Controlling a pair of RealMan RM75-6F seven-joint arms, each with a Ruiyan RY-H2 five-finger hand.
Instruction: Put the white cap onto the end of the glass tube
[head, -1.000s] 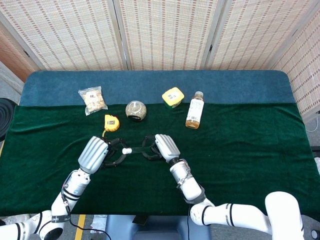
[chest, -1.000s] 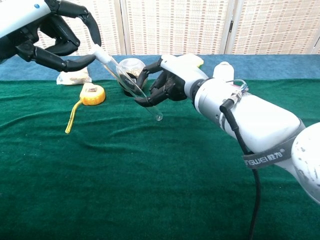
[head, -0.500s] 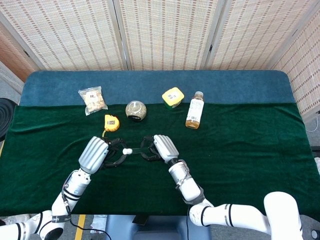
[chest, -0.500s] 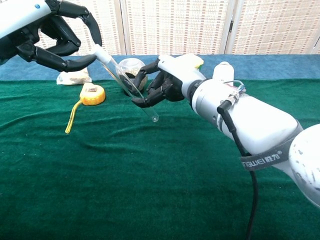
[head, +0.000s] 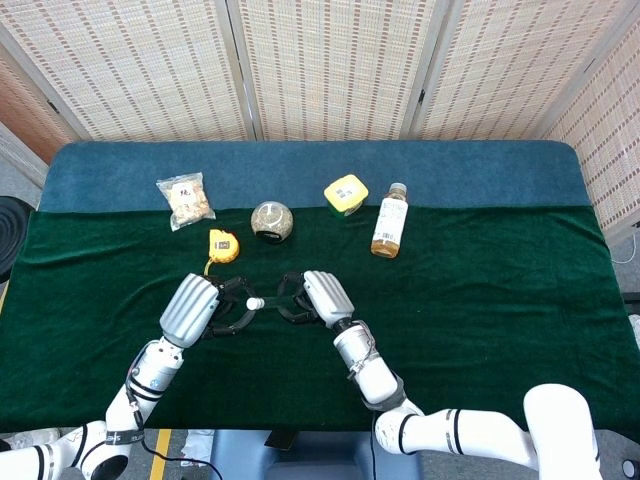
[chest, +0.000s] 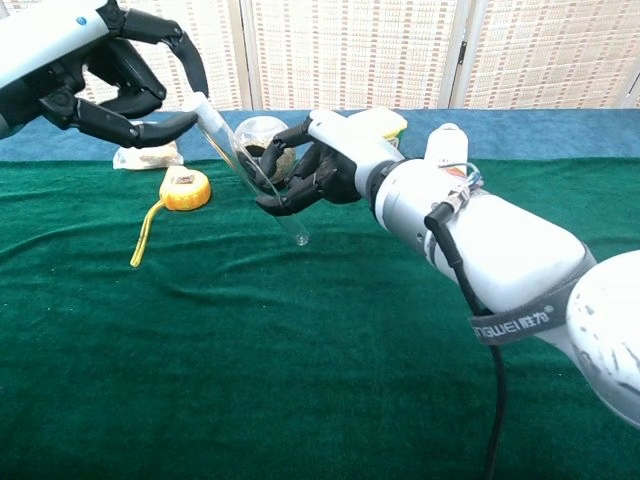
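Note:
The glass tube (chest: 255, 178) slants down to the right above the green cloth, its closed lower end (chest: 300, 240) free in the air. A white cap (chest: 199, 105) sits at its upper end, also seen as the white cap (head: 255, 301) in the head view. My left hand (chest: 120, 80) pinches that cap between its dark fingertips. My right hand (chest: 315, 165) grips the tube around its middle, fingers curled about it. In the head view the left hand (head: 195, 305) and right hand (head: 318, 297) face each other, close together.
At the back stand a snack bag (head: 186, 200), a yellow tape measure (head: 223, 244), a round jar (head: 271, 221), a yellow-lidded cup (head: 346, 193) and a tea bottle (head: 389, 221). The green cloth (head: 480, 300) covers the table.
My right hand has shifted a little to the left with the tube's lower end, and the tube now slants more steeply. Both grips are unchanged.

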